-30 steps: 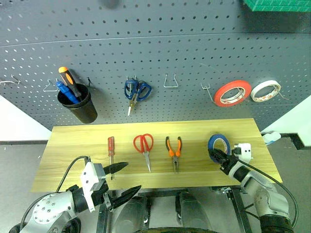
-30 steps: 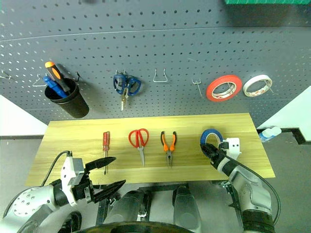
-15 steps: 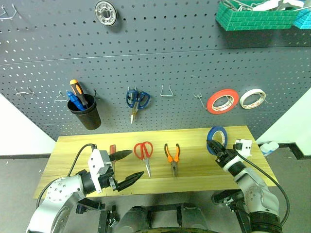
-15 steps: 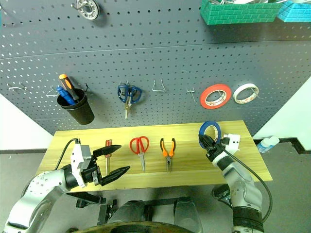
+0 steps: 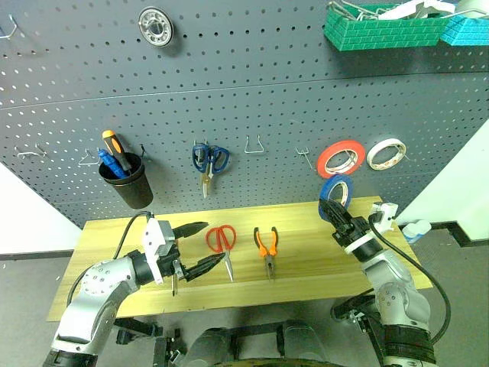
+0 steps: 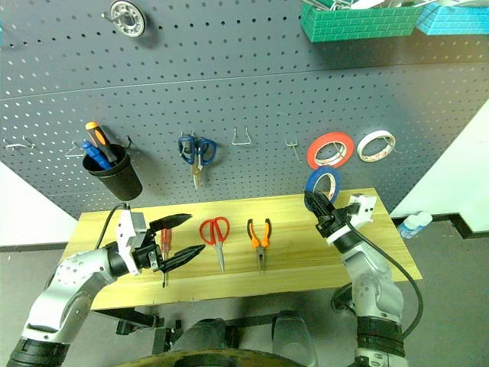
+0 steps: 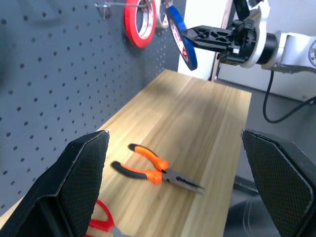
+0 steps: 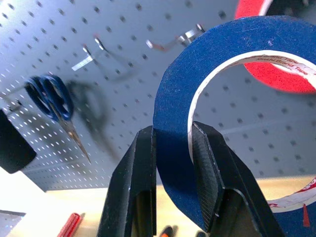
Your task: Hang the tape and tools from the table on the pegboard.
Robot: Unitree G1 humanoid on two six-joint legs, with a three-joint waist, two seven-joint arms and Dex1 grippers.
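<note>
Pinching the rim of the blue tape (image 5: 336,189), one finger inside the ring and one outside, the right gripper (image 5: 334,209) is held above the table's (image 5: 306,264) back right corner, close before the pegboard (image 5: 244,99). The roll is kept upright so that its hole can be presented to a hook; the bare hook (image 5: 306,158) just left of the red roll (image 5: 341,158) is judged the likely target. The left gripper (image 5: 194,248) is spread wide and empty over the front left part, beside the screwdriver (image 6: 163,246), probably readied for it. Red scissors (image 5: 221,239) and pliers (image 5: 267,244) lie untouched at the middle.
</note>
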